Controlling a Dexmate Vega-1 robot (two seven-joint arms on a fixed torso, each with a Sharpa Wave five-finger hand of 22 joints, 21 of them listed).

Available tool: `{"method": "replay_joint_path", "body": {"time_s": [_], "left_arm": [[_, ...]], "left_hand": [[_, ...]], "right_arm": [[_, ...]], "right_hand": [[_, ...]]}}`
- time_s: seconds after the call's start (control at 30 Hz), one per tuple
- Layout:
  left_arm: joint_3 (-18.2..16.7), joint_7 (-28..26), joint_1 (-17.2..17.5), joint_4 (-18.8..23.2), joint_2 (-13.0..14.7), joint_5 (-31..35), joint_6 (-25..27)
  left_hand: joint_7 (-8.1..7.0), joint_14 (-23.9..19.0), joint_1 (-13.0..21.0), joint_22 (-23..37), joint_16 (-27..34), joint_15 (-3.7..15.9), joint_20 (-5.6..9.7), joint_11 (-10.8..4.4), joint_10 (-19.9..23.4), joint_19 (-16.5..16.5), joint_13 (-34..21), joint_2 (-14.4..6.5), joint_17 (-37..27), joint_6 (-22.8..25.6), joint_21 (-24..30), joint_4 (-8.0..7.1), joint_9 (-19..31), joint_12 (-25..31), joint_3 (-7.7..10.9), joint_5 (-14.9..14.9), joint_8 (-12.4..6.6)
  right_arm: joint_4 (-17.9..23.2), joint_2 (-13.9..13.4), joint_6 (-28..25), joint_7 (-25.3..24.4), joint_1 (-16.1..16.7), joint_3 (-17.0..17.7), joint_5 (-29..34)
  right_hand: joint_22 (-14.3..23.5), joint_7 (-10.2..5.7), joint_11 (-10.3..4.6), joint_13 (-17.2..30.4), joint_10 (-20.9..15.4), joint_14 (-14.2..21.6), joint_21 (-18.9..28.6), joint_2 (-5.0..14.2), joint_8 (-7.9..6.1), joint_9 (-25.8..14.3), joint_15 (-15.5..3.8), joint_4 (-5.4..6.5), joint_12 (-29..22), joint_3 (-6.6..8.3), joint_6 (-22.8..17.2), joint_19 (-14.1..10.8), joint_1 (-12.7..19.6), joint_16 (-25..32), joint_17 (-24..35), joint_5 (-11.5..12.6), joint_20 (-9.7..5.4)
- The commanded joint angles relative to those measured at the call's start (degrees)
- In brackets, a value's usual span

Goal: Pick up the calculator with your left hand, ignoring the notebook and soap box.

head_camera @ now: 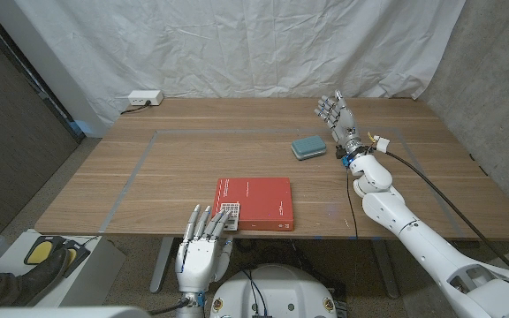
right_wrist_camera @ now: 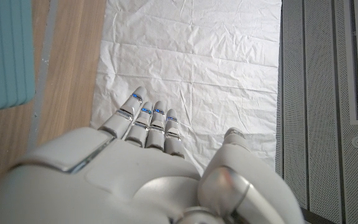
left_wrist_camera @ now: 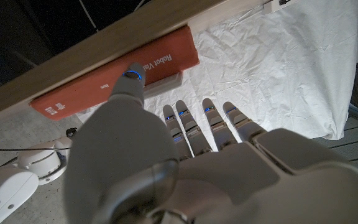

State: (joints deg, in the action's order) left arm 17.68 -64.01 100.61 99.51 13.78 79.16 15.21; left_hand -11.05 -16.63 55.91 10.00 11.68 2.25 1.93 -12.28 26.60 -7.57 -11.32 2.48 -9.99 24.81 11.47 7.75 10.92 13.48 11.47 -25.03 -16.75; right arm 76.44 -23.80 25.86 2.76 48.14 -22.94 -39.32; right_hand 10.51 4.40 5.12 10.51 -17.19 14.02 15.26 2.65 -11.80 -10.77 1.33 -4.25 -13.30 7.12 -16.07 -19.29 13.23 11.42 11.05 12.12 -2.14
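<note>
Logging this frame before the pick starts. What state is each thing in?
calculator: flat on top of the notebook, not held
notebook: closed, flat
soap box: lying on the table, untouched
left hand: open, at the near edge
right hand: open, holding nothing

Red notebook (left_wrist_camera: 114,78), left wrist view: white print on the cover, seen upside down, starts "Robot Vi…", rest cut off by the thumb. A smaller white line nearer the other end is too small to read. Head view: cover (head_camera: 254,201) print is too small to read.
</note>
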Motion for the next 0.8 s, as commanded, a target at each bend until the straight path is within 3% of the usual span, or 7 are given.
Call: {"method": "replay_joint_path", "body": {"time_s": [0.03,0.2,0.8], "left_arm": [[1.7,0.0,-1.3,0.7,2.8,-3.1,1.2],[4.0,0.0,-2.5,1.1,5.7,-6.1,2.9],[6.7,0.0,-5.2,0.3,6.7,-7.4,4.6]], "left_hand": [[-0.09,-0.5,0.8,0.2,0.1,9.83,6.30,0.02,0.6,-0.5,-0.2,0.1,-0.3,0.7,0.5,0.08,0.1,0.3,0.39,0.2,-0.38],[-0.04,-0.7,0.9,0.2,0.1,9.80,6.26,0.02,0.9,-0.6,-0.2,0.0,-0.3,0.9,0.5,0.00,0.0,0.3,0.42,0.3,-0.38],[-0.06,-1.2,1.3,0.2,0.0,9.86,6.32,0.05,1.9,-0.8,-0.2,-0.5,-0.4,2.2,0.4,-0.19,0.0,0.2,0.60,0.7,-0.54]], "right_arm": [[-0.6,0.1,-0.4,-0.1,-0.3,0.0,0.0],[-0.9,0.1,-0.4,-0.1,-0.2,0.1,-0.2],[-2.4,0.3,0.3,1.0,-0.8,0.6,-1.0]], "right_hand": [[0.3,-0.43,0.25,0.3,-0.5,0.5,-0.1,0.15,0.27,-0.3,0.20,-0.10,0.3,-0.05,-0.2,-0.5,0.3,0.0,0.2,0.0,-0.50],[0.3,-0.39,0.23,0.3,-0.5,0.5,-0.1,0.17,0.28,-0.3,0.23,-0.10,0.3,-0.06,-0.2,-0.5,0.3,0.0,0.2,0.0,-0.51],[0.3,-0.39,0.18,0.3,-0.5,0.7,-0.2,0.20,0.27,-0.3,0.13,-0.13,0.4,-0.10,-0.2,-0.8,0.3,0.0,0.2,0.0,-0.58]]}}
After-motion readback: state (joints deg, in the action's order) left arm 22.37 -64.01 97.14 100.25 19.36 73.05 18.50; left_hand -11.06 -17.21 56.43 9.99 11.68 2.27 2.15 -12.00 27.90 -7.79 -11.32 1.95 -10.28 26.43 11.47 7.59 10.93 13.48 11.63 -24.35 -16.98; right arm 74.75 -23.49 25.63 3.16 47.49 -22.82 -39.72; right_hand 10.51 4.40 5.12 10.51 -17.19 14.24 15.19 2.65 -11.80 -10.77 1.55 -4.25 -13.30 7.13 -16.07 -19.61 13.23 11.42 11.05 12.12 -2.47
